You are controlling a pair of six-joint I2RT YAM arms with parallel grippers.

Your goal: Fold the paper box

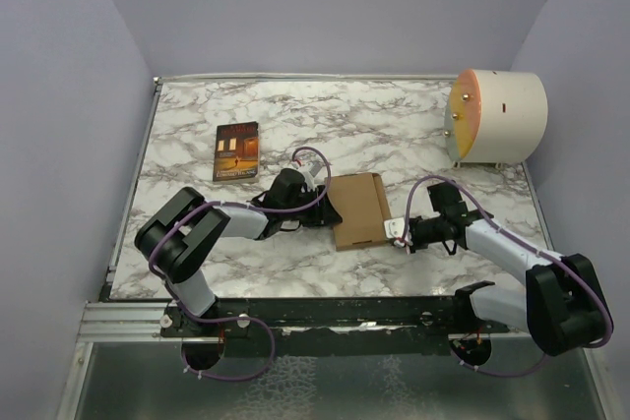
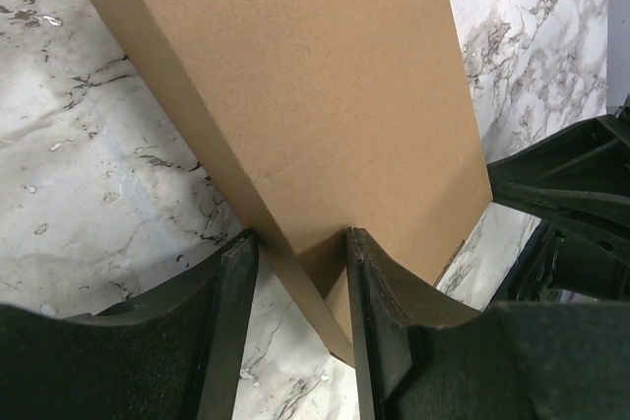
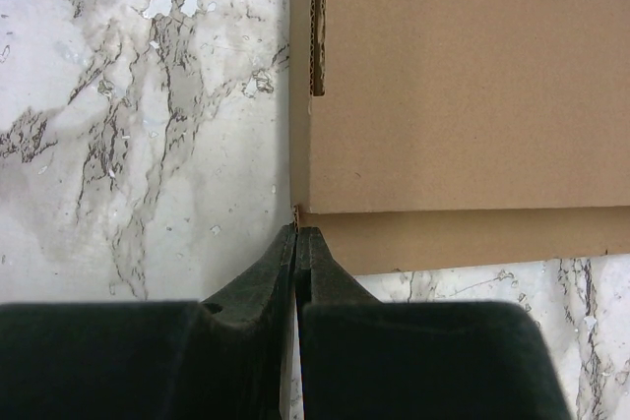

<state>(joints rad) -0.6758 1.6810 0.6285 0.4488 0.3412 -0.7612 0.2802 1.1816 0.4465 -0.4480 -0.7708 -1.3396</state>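
Note:
The paper box [image 1: 359, 209] is a flat brown cardboard mailer lying on the marble table [image 1: 295, 125], between the two arms. My left gripper [image 1: 330, 213] is at its left edge. In the left wrist view a corner of the box [image 2: 315, 95] sits between the two fingers [image 2: 236, 282], which press on it from both sides. My right gripper [image 1: 399, 233] is at the box's near right corner. In the right wrist view its fingers [image 3: 281, 263] are closed together, with the tips touching the corner of the box [image 3: 463, 95].
A dark book with an orange cover picture [image 1: 236, 151] lies at the back left. A large cream cylinder [image 1: 497, 115] stands at the back right. Grey walls close in the table on three sides. A black rail [image 1: 325, 312] runs along the near edge.

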